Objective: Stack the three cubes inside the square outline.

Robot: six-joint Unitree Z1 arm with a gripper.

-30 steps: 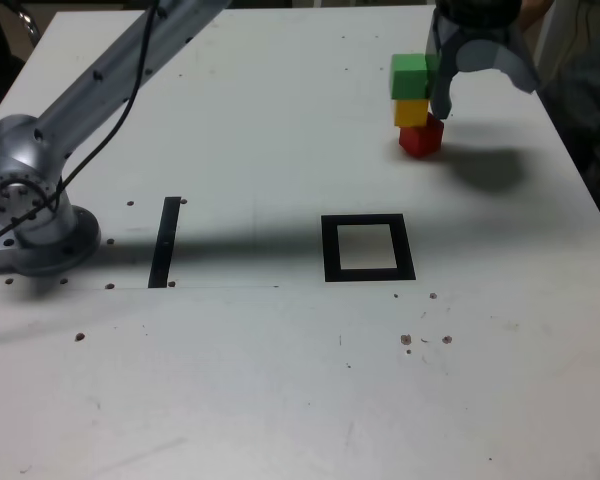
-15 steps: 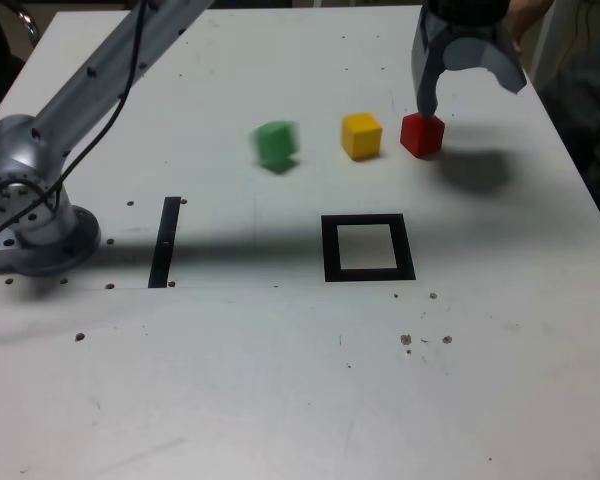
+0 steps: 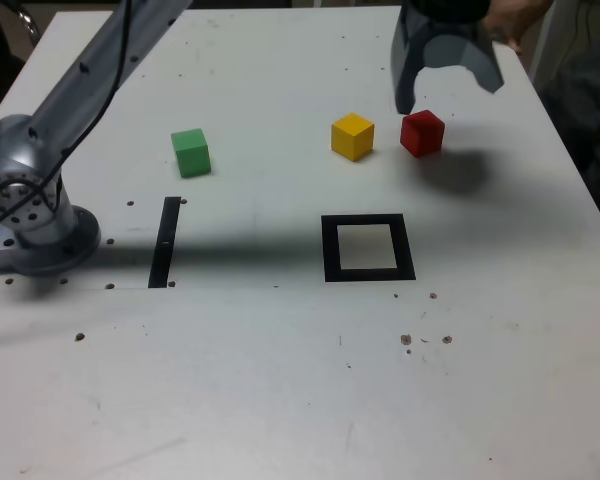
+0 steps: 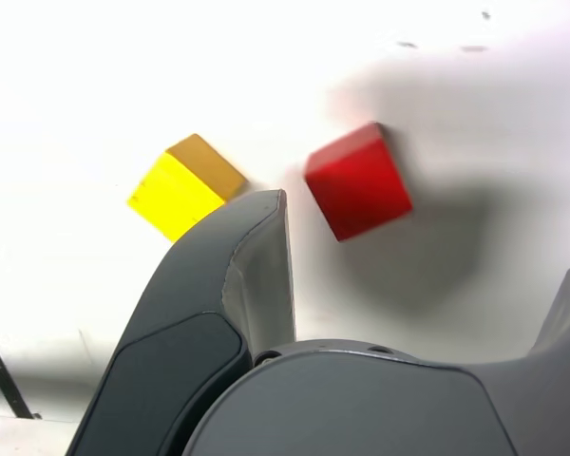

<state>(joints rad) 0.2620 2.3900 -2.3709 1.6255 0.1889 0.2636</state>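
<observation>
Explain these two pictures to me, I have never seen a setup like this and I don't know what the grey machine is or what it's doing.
The grey machine is a robot arm bolted to a white table. One picture is taken from a camera beside the table; the other from a camera on the arm's wrist, looking past its claw. On the table lie a green cube, a yellow cube and a red cube, all apart, none stacked. Nearer the camera is a black square outline with nothing inside, and a thin black strip. The claw is open above the red cube and holds nothing.

Silver-grey arm (image 3: 90, 65), round screw-studded base (image 3: 30, 215), black cable, dark grey fingers (image 3: 405, 70).
</observation>
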